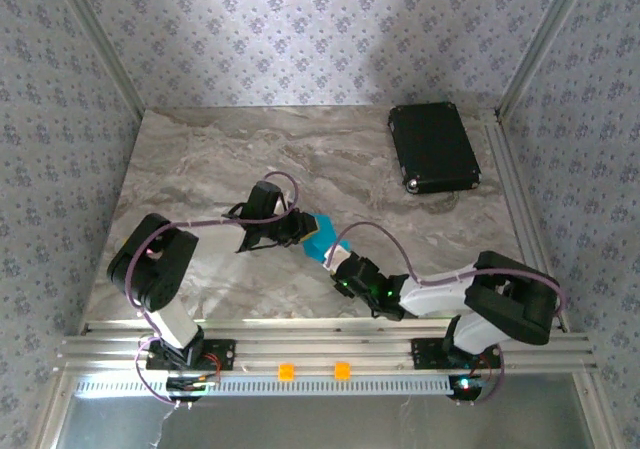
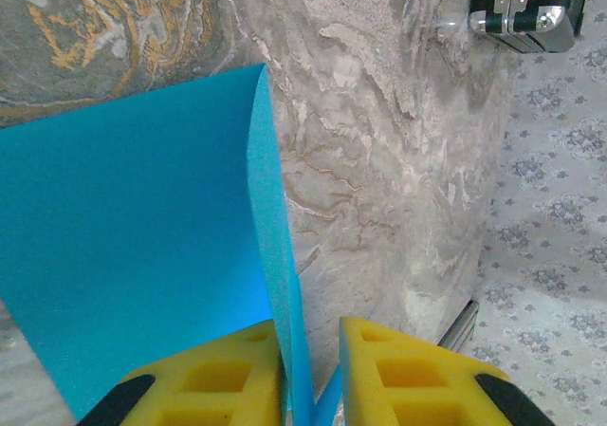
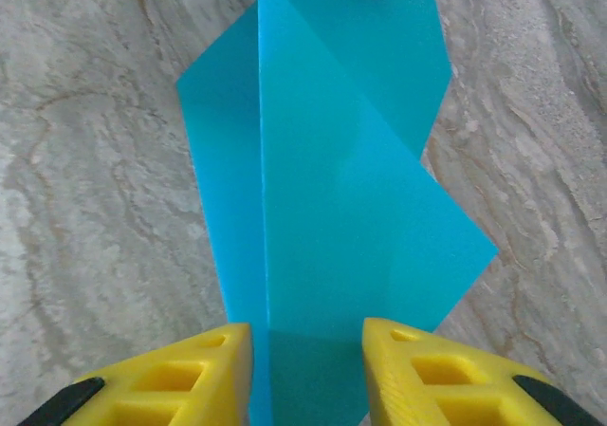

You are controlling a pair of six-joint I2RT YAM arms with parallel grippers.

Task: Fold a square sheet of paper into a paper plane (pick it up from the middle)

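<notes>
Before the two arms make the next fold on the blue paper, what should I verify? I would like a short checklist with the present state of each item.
1. Right end effector lined up over the blue paper: ok.
2. Right jaws closed on it: not ok, they stand apart.
3. Raised flap between the left end effector fingers: ok.
4. Left grip on the flap firm: not ok, the jaws are still partly open.
5. Black case apart from the paper: ok.

The left arm (image 1: 205, 237) is stretched rightwards and the right arm (image 1: 440, 291) leftwards, so that the two pincers are brought almost nose to nose, both angled downward. The left pincer (image 2: 311, 336) is seen with jaws narrowly parted. The right pincer (image 3: 305, 336) is parted wider.
</notes>
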